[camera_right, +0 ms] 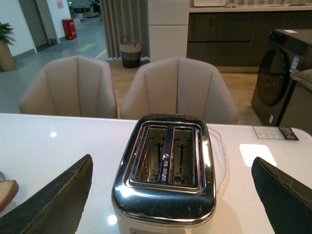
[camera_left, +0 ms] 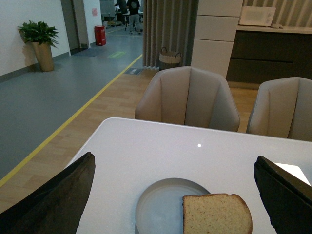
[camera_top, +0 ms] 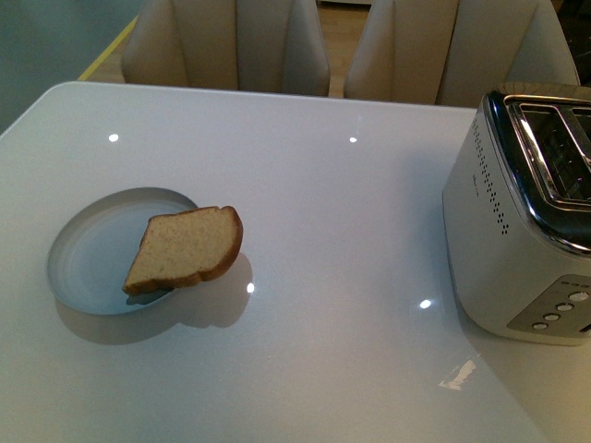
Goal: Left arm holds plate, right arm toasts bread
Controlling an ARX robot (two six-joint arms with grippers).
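A pale blue-grey plate [camera_top: 97, 249] sits on the white table at the left. A slice of brown bread [camera_top: 187, 247] lies on it, hanging over the plate's right rim. Neither arm shows in the front view. In the left wrist view my left gripper [camera_left: 175, 204] is open, with the plate [camera_left: 158, 204] and bread [camera_left: 217, 214] between and just beyond its two black fingers [camera_left: 53, 200]. In the right wrist view my right gripper [camera_right: 170, 204] is open and empty, facing a silver two-slot toaster [camera_right: 165, 175]. The bread's edge shows in that view too [camera_right: 6, 192].
The toaster [camera_top: 526, 231] stands at the front view's right edge, slots up and empty. Beige chairs [camera_top: 231, 41] line the table's far side. The table's far edge [camera_left: 195, 127] lies beyond the plate. A white reflection shows on the table right of the toaster.
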